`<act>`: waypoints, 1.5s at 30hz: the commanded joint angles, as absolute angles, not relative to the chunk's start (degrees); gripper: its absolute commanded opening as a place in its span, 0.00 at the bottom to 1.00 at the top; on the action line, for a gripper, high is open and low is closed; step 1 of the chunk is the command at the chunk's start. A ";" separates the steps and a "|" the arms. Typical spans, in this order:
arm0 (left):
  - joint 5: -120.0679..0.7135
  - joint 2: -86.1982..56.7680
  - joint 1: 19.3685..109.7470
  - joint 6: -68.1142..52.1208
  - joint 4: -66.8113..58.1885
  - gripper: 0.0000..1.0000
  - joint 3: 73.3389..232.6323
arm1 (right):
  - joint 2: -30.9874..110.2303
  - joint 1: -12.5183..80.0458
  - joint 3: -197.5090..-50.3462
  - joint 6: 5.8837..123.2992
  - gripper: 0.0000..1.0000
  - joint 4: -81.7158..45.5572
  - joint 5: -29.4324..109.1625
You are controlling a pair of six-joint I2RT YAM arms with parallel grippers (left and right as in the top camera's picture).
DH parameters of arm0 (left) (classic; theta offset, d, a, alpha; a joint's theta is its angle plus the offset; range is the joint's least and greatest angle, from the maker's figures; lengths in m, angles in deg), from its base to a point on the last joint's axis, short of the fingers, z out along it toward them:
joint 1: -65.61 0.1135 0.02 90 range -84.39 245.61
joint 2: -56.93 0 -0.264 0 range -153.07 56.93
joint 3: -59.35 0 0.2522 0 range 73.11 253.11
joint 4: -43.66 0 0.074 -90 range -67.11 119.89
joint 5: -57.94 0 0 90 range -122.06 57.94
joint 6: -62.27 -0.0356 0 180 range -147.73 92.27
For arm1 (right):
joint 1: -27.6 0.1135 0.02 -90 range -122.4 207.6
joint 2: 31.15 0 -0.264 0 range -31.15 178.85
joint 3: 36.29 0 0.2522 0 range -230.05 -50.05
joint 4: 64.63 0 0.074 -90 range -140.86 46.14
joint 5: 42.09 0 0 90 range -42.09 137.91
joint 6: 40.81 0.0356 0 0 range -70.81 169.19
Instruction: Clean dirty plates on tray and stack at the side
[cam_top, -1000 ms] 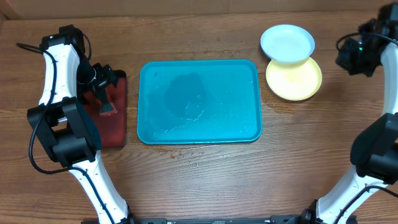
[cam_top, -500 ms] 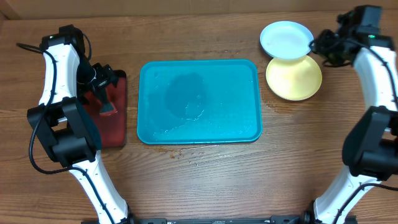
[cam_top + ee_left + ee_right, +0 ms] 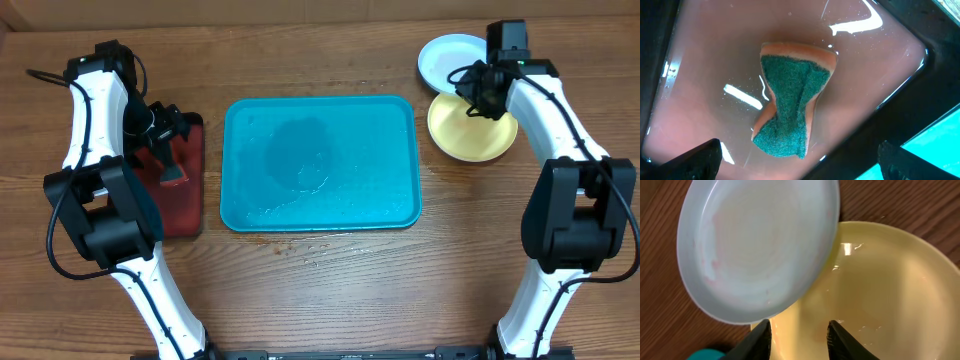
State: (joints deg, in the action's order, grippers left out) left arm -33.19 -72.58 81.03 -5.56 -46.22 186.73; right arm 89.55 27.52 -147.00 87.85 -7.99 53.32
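Note:
The teal tray (image 3: 320, 165) lies mid-table, wet, with no plate on it. To its right a pale plate (image 3: 455, 62) with faint pink smears (image 3: 760, 250) rests tilted, its edge overlapping a yellow-green plate (image 3: 478, 132) (image 3: 880, 290). My right gripper (image 3: 476, 92) (image 3: 800, 341) hovers over the yellow-green plate, just beside the pale plate's lower rim. Its jaws are partly open with nothing between them. My left gripper (image 3: 163, 148) (image 3: 800, 167) hangs wide open above a green-and-orange sponge (image 3: 790, 100).
The sponge lies on a wet dark red tray (image 3: 185, 205) (image 3: 705, 75) with a black rim, left of the teal tray. Bare wooden tabletop (image 3: 330, 290) surrounds everything. Both arms' bases stand along the table's front edge.
My right arm has swung in from the table's far right edge to above the two plates. The left arm and the plates have not moved.

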 commanded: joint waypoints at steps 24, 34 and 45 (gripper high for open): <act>-33.60 -72.17 80.96 -5.41 -46.81 1.00 187.80 | 97.16 27.22 -146.89 95.85 0.24 -10.64 55.79; -33.60 -72.17 80.96 -5.41 -46.79 1.00 187.80 | 91.83 27.22 -147.65 92.09 0.04 -6.07 55.85; -33.60 -72.17 80.96 -5.41 -46.83 1.00 187.80 | 86.08 26.69 -147.65 85.71 0.04 3.88 61.34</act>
State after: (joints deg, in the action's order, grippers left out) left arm -33.19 -72.58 81.03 -5.54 -46.81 186.73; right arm 89.05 27.22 -147.54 88.07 2.50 57.21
